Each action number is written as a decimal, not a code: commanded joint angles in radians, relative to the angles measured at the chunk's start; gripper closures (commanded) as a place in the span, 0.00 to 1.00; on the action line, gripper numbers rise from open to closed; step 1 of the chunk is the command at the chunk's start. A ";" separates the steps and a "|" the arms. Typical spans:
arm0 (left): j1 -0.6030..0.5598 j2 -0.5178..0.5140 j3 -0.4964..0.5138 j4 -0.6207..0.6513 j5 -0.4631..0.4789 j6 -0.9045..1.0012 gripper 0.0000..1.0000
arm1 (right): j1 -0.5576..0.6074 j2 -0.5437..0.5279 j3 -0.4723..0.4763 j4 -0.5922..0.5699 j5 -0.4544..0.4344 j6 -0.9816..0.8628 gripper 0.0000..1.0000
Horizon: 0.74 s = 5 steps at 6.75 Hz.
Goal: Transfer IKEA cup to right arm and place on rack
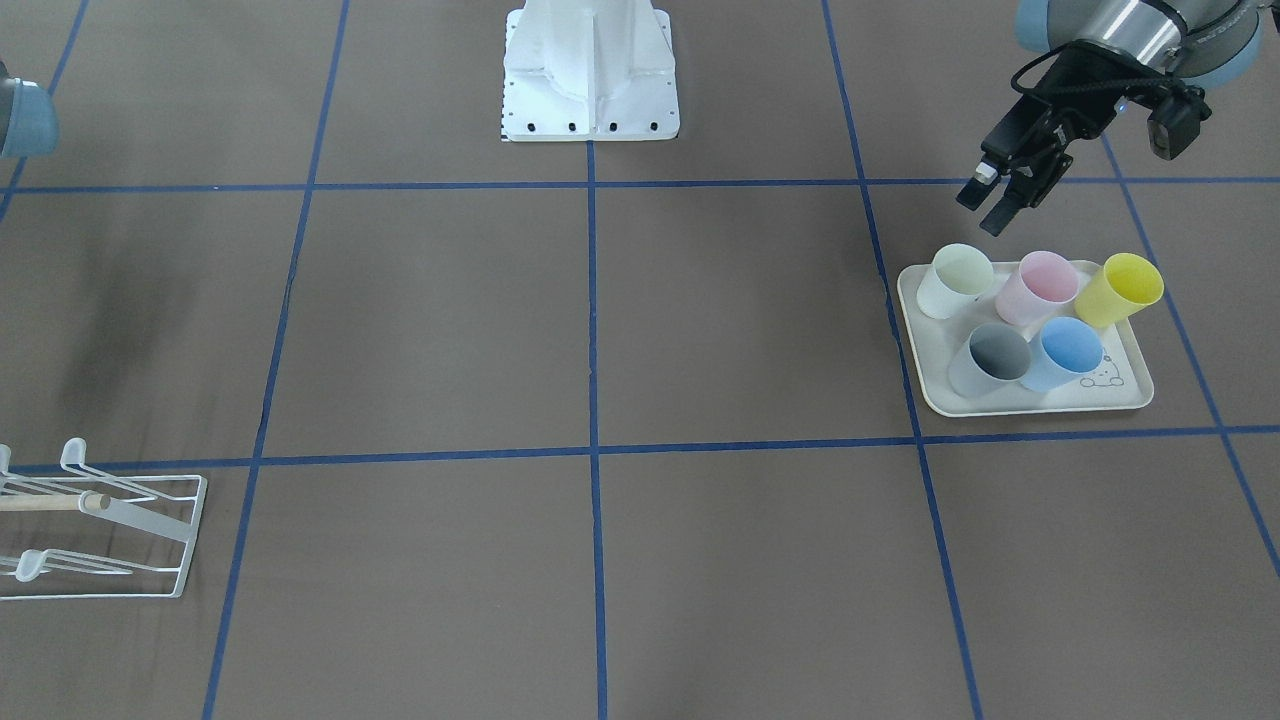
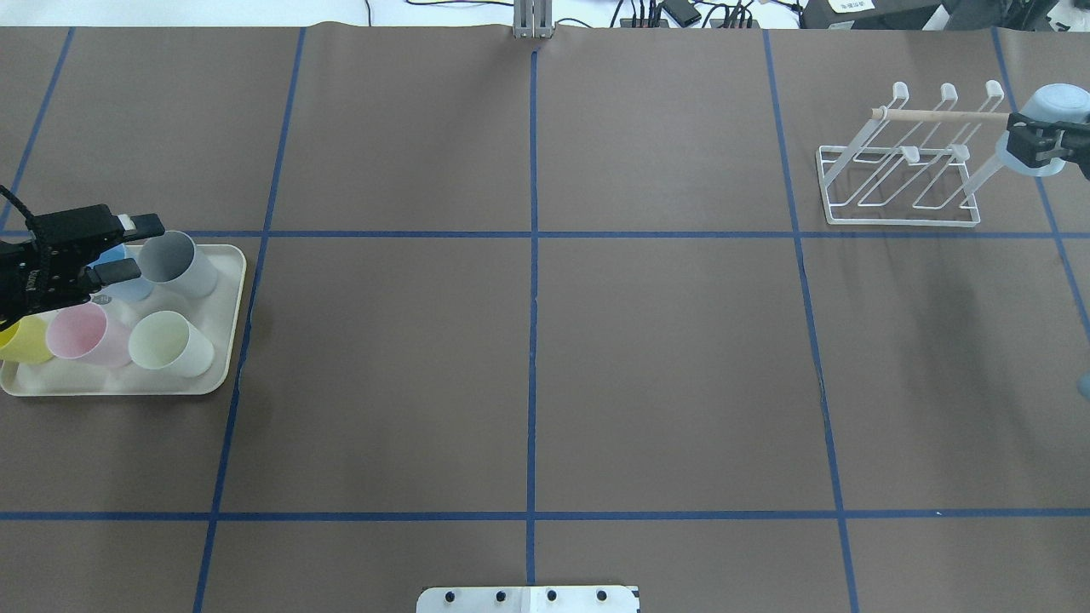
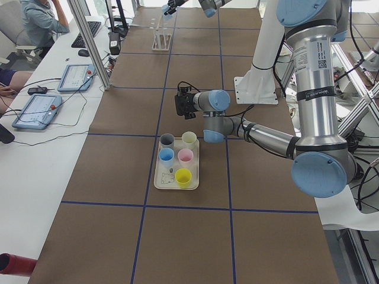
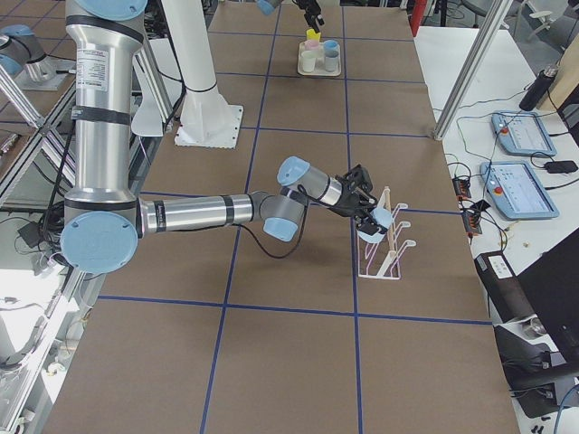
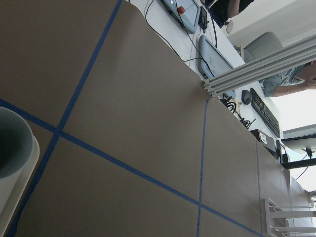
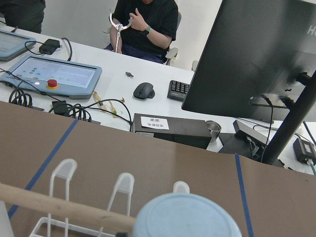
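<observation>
Overhead view, table's 9 o'clock: cream tray [image 2: 223,375], smooth, rounded corners, corrals pastel cups [image 2: 166,342] for easy picking. Left gripper [image 2: 140,249] hovers above grey cup [image 2: 174,260], fingers spread, nothing between them. Likely lining up a grab.

2 o'clock: rack [image 2: 894,183], thin white wire, hooked prongs, pale wooden rod [image 2: 937,114] across top.

Rack's 3 o'clock end: right gripper [image 2: 1035,145] pinches light-blue cup [image 2: 1056,100], smooth tapered plastic, just beside rod tip. Hanging looks under way, not released.

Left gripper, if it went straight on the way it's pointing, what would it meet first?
Unclear; the left gripper is raised above the cup rims, but whether its path would pass above the grey cup can't be told.
</observation>
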 commanded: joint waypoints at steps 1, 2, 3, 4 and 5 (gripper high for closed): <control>0.000 -0.001 -0.001 0.000 0.000 0.000 0.00 | 0.000 0.021 -0.039 0.005 -0.001 0.000 1.00; 0.000 -0.002 0.001 0.000 0.000 0.000 0.00 | -0.002 0.023 -0.047 0.007 0.001 0.000 1.00; 0.000 -0.002 0.001 0.000 0.000 0.000 0.00 | -0.003 0.021 -0.052 0.008 0.001 0.001 1.00; 0.000 -0.002 0.001 0.000 0.000 0.000 0.00 | -0.017 0.021 -0.053 0.008 -0.001 0.003 1.00; 0.000 -0.002 -0.001 0.000 0.000 0.000 0.00 | -0.031 0.021 -0.061 0.008 -0.004 0.004 1.00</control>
